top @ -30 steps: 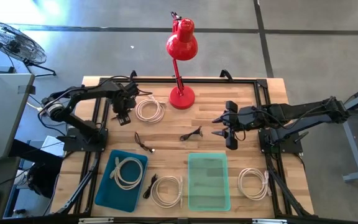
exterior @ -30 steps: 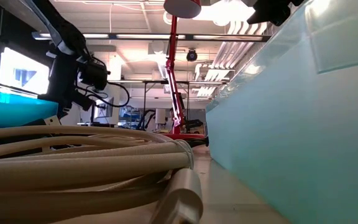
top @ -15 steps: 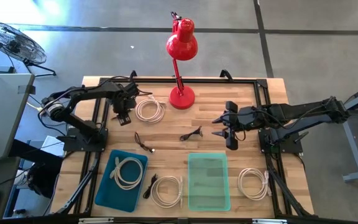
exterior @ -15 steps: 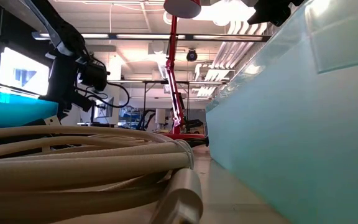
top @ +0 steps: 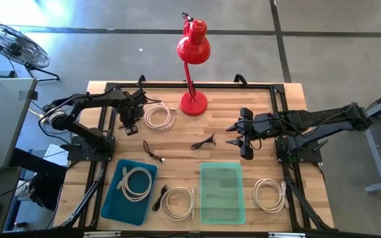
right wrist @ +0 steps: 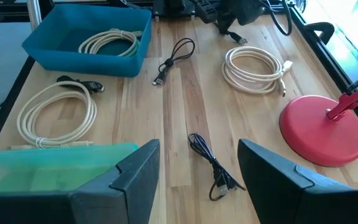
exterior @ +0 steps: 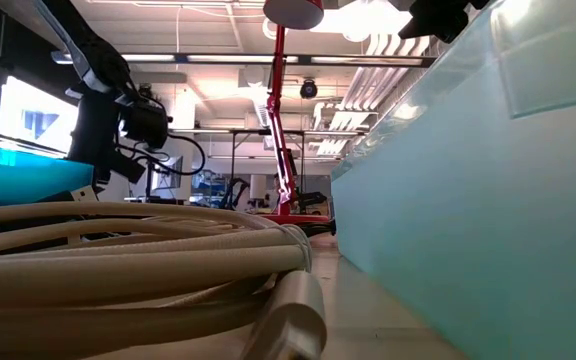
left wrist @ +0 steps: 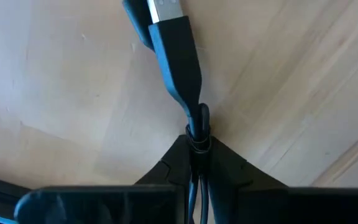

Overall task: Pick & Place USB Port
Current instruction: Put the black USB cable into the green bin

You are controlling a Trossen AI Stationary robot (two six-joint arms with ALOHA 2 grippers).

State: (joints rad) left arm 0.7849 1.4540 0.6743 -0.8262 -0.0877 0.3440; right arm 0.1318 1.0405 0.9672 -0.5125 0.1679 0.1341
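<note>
Left gripper [left wrist: 194, 146] is clamped on a black USB cable [left wrist: 176, 56] near the tabletop's far-left corner. Right gripper [right wrist: 197, 168] gapes, empty. Risk: the thin cable may slip when lifted.

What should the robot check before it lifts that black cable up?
1. Left gripper shut on the black USB cable: ok.
2. Cable's plug end free, nothing lying on it: ok.
3. White coil beside the left gripper, apart from it: ok.
4. Blue bin has room beside its own coil: ok.
5. Right gripper open, waiting over the table's middle, out of the way: ok.
6. Cable already off the wood: cannot tell.
</note>
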